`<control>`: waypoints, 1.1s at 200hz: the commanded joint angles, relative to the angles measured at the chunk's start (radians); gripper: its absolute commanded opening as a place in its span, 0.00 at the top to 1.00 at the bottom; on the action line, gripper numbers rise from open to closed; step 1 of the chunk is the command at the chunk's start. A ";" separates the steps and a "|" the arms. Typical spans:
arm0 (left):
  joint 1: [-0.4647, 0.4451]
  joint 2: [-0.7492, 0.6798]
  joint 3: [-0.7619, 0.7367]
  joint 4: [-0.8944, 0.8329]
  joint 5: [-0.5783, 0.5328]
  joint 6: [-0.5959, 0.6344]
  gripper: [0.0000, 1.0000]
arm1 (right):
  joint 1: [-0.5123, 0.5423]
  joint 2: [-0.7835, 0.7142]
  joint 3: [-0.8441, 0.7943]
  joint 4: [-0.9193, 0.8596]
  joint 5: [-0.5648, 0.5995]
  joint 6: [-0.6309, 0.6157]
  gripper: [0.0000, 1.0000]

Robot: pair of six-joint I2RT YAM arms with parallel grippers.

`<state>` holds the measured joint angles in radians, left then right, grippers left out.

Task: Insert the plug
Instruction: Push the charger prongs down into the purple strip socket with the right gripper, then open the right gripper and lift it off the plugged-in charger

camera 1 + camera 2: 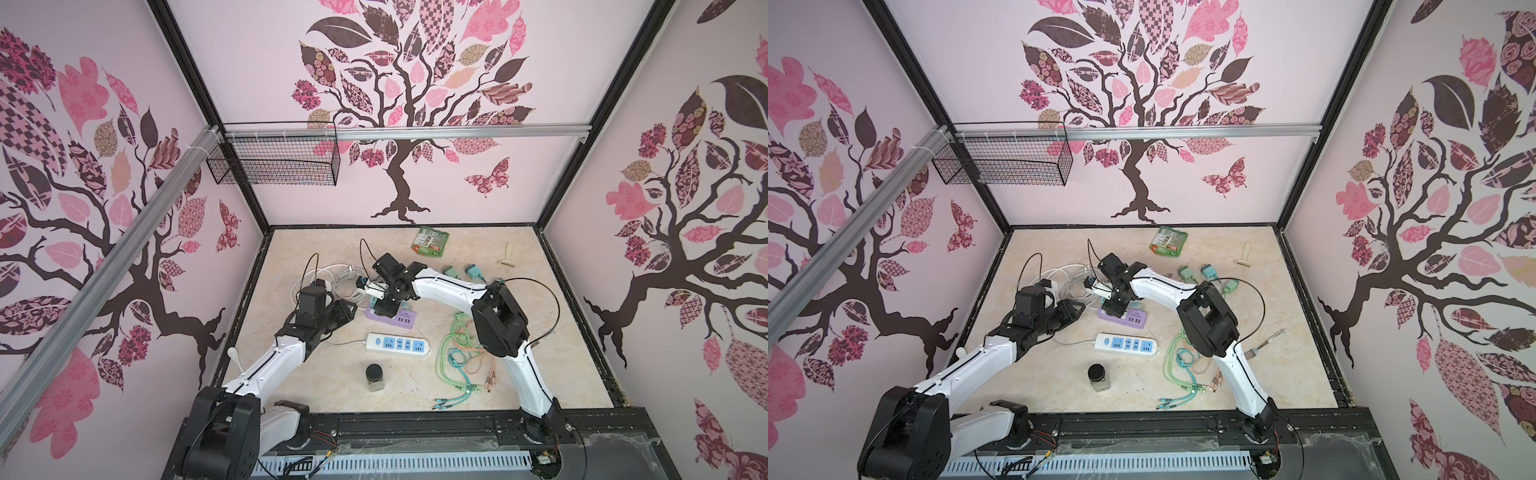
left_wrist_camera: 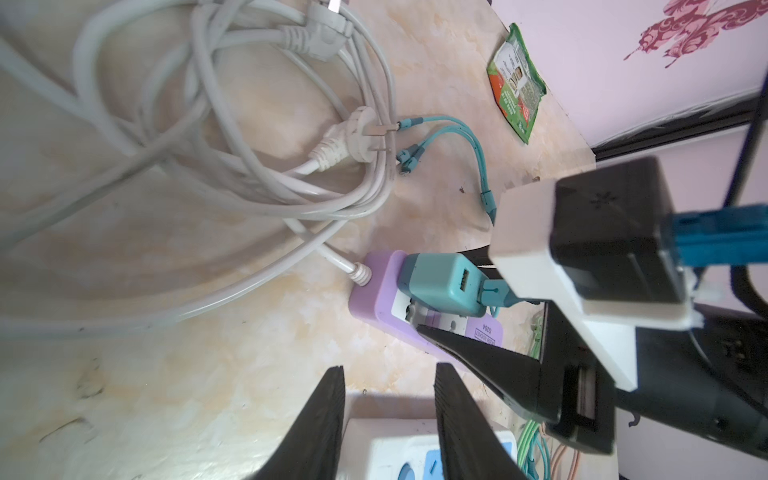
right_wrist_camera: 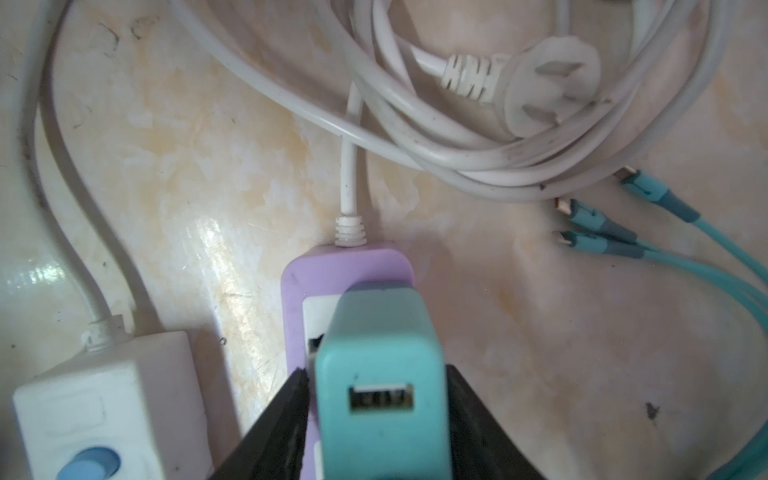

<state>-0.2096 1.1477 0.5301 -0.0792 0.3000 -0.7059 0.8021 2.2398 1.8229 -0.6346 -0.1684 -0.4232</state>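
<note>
The teal plug (image 3: 382, 332) stands pushed into the end socket of the purple power strip (image 3: 345, 266), with its USB port facing up. My right gripper (image 3: 376, 370) straddles it with jaws open. One finger stands a sliver clear of the plug's side, and the other lies close against the opposite side. In the left wrist view the plug (image 2: 440, 286) sits on the strip (image 2: 370, 299). In both top views the right gripper (image 1: 384, 309) (image 1: 1113, 307) covers the plug. My left gripper (image 2: 388, 374) (image 1: 353, 307) is open and empty, left of the purple strip.
A white power strip (image 1: 397, 344) with blue sockets lies in front of the purple one. Coiled white cables (image 1: 332, 278) lie behind it. A dark-lidded jar (image 1: 375, 377), tangled green and orange cables (image 1: 453, 357), spare teal adapters (image 1: 461, 272), a green packet (image 1: 430, 241) and a fork (image 1: 1262, 345) lie around.
</note>
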 commanded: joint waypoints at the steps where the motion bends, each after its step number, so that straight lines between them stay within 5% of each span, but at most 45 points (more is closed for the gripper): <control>1: 0.021 -0.051 -0.025 -0.057 0.010 0.017 0.57 | 0.000 -0.050 0.011 -0.038 -0.029 0.044 0.41; 90: 0.025 -0.131 -0.010 -0.132 0.002 0.023 0.51 | -0.001 -0.161 -0.064 -0.091 -0.144 0.054 0.21; 220: 0.026 -0.189 0.004 -0.182 0.002 0.032 0.49 | -0.024 -0.325 -0.226 -0.089 -0.443 -0.033 0.16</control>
<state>-0.1894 0.9783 0.5224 -0.2523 0.3004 -0.6945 0.7856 1.9858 1.6073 -0.7139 -0.4999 -0.4133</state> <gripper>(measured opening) 0.506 0.839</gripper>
